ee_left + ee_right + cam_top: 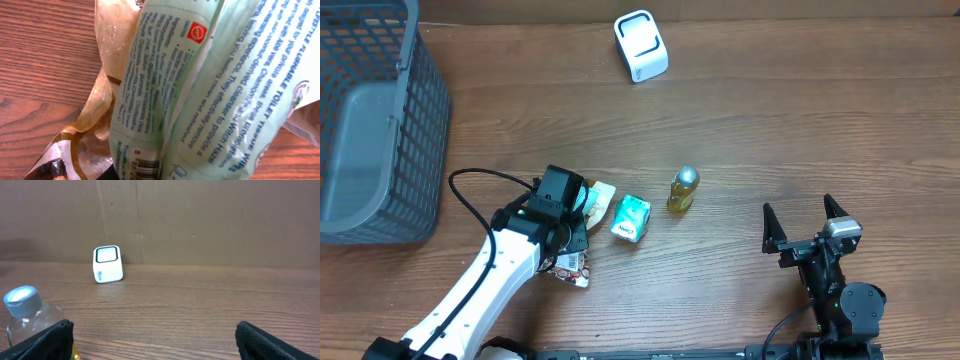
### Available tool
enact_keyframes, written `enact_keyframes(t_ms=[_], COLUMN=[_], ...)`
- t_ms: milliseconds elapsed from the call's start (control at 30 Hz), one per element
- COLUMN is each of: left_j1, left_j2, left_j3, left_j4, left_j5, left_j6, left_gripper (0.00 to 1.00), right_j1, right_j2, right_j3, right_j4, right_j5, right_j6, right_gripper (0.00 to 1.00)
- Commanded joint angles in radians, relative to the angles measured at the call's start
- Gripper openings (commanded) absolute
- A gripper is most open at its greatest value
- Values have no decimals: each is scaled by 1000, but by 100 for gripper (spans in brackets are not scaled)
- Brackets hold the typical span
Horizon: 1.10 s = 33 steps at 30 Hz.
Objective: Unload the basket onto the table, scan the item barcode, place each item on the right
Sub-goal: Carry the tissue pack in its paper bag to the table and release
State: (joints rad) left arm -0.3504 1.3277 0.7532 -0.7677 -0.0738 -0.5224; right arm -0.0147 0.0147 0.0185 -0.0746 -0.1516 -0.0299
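1. Wood-grain table (770, 120) beneath everything, plain brown wall behind it in the right wrist view. White scanner (640, 45) standing near the far edge, taken as reference for every position below.
2. Grey mesh basket (415, 150), far to the left of the scanner, at the table's edge.
3. Pale green wipes pack (210, 90), the item to scan, filling the left wrist view. Placed well apart from the scanner, nearer the robot and to the left. Judged light, soft and pliable, with a slick film skin. Likely to sag or crease if pinched at one end. Best taken across the flat middle, clear of the barcode (142, 167) printed near one end, leaving that face smooth and uncovered.
4. Left gripper (570, 205), directly over the wipes pack and a crinkled tan-and-brown printed packet touching it. Fingers absent from its own wrist view and hidden from overhead. Cannot tell whether closed on the pack or merely close above it.
5. Right gripper (798, 208), nearer the robot than the scanner and to the right, jaws spread fully, holding and touching nothing.
6. Silver-capped bottle (683, 189) and small green packet (631, 218), between the scanner and the robot, untouched.
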Motion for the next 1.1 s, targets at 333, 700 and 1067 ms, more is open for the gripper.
enact_keyframes(t_ms=[333, 700, 1067], left_j1=[-3, -3, -2], left_j2=[139, 175, 175], left_j3=[-32, 40, 458], left_j4=[100, 40, -226], left_j5=[-85, -64, -99], left_j6=[7, 29, 114], left_gripper=[42, 100, 100], right_j1=[-5, -5, -5], right_j2=[-12, -12, -12], right_j3=[-11, -11, -11], right_j4=[4, 4, 4], right_j5=[4, 4, 4], right_j6=[-5, -5, -5], right_gripper=[100, 100, 100])
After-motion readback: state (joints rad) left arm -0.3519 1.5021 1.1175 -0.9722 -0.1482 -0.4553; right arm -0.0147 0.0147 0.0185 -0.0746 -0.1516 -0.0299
